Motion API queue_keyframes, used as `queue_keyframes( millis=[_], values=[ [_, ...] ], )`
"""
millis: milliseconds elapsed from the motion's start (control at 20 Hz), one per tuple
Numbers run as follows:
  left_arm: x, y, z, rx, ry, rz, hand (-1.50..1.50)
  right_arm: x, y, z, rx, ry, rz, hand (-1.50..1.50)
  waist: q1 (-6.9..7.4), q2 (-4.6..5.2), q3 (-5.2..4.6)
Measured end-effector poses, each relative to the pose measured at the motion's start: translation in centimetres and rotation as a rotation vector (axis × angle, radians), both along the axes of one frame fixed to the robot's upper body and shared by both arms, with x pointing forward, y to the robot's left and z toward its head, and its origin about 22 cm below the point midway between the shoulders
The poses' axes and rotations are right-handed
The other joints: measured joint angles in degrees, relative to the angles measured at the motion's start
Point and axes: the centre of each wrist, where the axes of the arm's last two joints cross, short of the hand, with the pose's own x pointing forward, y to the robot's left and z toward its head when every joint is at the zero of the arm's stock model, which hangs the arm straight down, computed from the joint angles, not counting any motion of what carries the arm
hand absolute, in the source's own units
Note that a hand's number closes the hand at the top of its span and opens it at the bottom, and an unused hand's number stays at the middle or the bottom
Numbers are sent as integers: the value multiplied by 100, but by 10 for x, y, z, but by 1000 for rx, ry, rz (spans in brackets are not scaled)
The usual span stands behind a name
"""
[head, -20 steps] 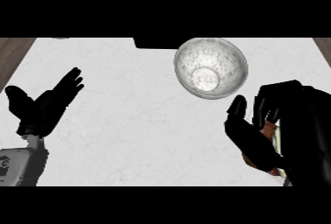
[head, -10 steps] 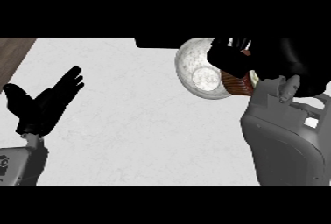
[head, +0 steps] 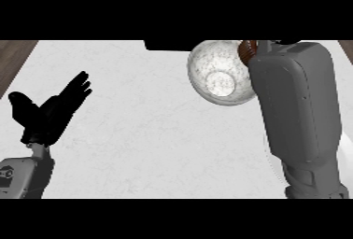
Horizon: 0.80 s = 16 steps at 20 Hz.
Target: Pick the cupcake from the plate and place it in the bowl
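The cupcake [head: 246,50] shows only as a sliver of brown ribbed wrapper at the far edge of the view, right at the upper right rim of the bowl [head: 204,70]. From here I cannot tell whether it sits inside the bowl or is held just over the rim, as the right forearm [head: 296,107] hides most of it. The bowl is pale and glassy, with a bright round base, and stands at the back of the white, faintly marbled bench [head: 158,140]. The grey forearm runs from the near edge straight up across the bowl's right side. Of the right hand [head: 289,42] only a scrap of black shows past the end of the forearm, so I cannot tell whether it is grasping or released. Well apart, at the left edge, the left hand [head: 47,114] rests released, fingers up, holding nothing.
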Motion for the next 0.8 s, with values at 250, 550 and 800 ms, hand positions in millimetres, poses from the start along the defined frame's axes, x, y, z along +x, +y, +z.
queue_keyframes(
  millis=[250,550,800],
  values=[
    [1,-1,3,2,-1,-1,0,39,-23,-37,81,6,-31,150,23,18,4],
    [5,-6,7,3,-6,-18,0,74,-45,-67,165,26,-14,150,93,54,6],
    [7,-9,9,0,-16,-27,0,83,-54,-96,373,6,-57,-150,158,94,12]
  ],
)
